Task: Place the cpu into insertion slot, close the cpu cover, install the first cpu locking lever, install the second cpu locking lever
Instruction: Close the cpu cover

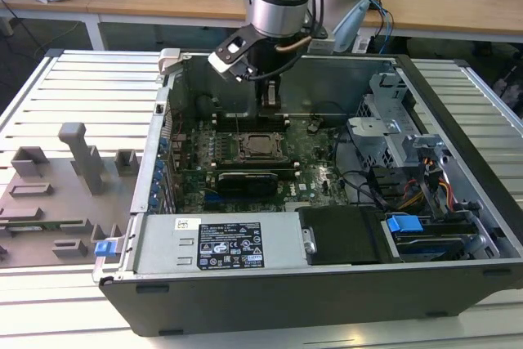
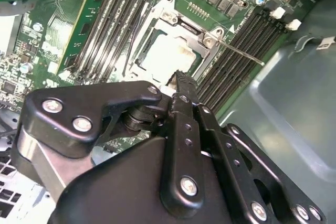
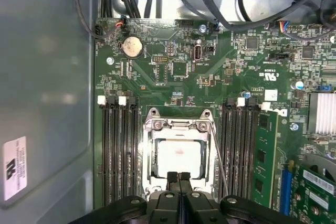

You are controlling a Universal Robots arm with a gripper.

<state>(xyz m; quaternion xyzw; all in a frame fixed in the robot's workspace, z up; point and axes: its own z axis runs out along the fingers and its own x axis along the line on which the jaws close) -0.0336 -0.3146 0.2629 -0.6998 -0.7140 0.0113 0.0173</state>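
Observation:
The cpu (image 3: 177, 156) lies flat in the insertion slot (image 3: 149, 113) on the green motherboard, its silvery top showing through the window of the cpu cover (image 3: 177, 125). The cover lies down over it. A thin metal locking lever (image 3: 218, 158) runs along one side of the socket and sticks out over the memory slots (image 2: 239, 51). My gripper (image 3: 179, 178) is shut with nothing between its black fingers. It hangs just above one edge of the socket. In the exterior view the gripper (image 1: 270, 100) hovers inside the open case, above the socket (image 1: 258, 145).
Long black memory slots (image 3: 118, 150) flank the socket on both sides. A green card (image 3: 265, 156) stands beyond them, a coin battery (image 3: 132, 47) lies nearby. The case wall (image 3: 47, 77), cables (image 1: 359, 181) and a power supply (image 1: 216, 243) surround the board. A grey fixture (image 1: 73, 169) is on the exterior view's left.

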